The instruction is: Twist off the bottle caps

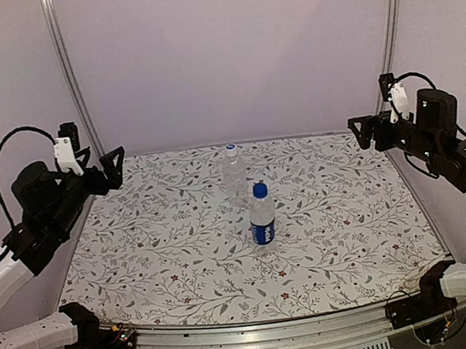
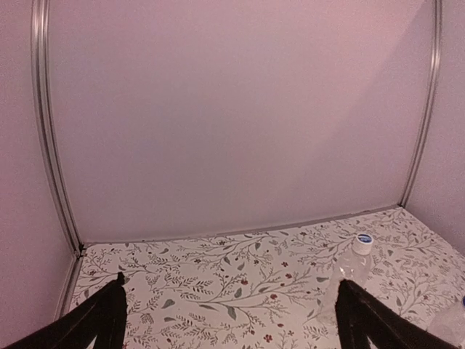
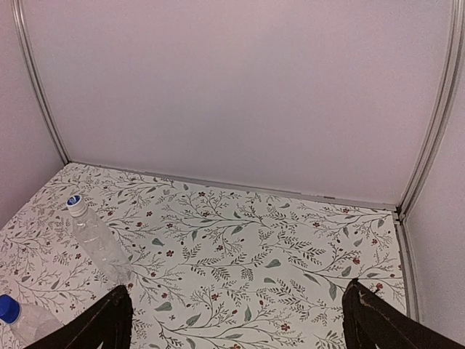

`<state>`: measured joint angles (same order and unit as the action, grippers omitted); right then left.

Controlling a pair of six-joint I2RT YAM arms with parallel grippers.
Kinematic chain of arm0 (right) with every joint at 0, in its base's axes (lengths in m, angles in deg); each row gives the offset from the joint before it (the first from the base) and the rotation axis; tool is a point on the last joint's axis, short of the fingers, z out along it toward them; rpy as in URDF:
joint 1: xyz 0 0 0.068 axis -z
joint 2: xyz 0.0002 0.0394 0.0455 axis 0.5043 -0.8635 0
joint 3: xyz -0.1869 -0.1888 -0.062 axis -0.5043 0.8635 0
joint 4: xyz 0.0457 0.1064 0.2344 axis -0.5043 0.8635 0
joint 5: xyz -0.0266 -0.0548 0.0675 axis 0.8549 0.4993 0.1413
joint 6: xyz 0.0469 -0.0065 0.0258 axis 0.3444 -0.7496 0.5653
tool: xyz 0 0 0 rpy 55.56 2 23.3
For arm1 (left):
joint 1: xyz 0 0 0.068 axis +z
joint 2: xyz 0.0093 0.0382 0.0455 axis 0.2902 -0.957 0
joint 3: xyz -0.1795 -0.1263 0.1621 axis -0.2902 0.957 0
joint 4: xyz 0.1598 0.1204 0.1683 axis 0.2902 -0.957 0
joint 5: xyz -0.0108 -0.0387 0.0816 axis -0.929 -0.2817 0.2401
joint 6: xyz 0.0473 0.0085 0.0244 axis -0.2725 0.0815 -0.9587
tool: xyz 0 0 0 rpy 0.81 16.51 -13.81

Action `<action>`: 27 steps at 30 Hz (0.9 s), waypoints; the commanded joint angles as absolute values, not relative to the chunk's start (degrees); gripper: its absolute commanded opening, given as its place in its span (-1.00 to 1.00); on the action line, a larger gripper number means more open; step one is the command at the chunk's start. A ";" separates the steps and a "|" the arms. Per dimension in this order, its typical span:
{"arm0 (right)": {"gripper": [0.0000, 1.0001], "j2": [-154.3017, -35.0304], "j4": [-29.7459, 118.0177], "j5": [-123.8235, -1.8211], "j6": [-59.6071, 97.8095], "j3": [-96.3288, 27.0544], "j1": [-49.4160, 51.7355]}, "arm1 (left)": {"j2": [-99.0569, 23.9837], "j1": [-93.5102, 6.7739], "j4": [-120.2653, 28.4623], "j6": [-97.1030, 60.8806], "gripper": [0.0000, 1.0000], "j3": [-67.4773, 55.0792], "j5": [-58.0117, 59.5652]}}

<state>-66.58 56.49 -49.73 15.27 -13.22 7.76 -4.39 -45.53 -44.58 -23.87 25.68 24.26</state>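
Two clear bottles stand upright mid-table. The plain bottle carries a whitish cap with a blue top. Just in front of it, the bottle with the dark blue label carries a solid blue cap. My left gripper is open and empty, raised at the far left. My right gripper is open and empty, raised at the far right. The left wrist view shows its gripper, the plain bottle and its cap. The right wrist view shows its gripper, the plain bottle, its cap and the blue cap.
The floral tablecloth covers the table. Pale walls with metal corner rails close in the back and sides. A metal rail runs along the near edge between the arm bases.
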 commanded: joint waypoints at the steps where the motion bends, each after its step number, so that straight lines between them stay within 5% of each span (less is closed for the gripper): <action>1: 0.98 -66.28 56.15 -50.37 14.92 -12.61 7.26 | -3.87 -46.32 -43.18 -24.71 0.99 26.53 23.14; 27: 0.98 -69.94 64.65 -52.23 14.26 -19.35 7.26 | -14.87 -49.58 -47.81 -25.83 0.99 19.53 6.02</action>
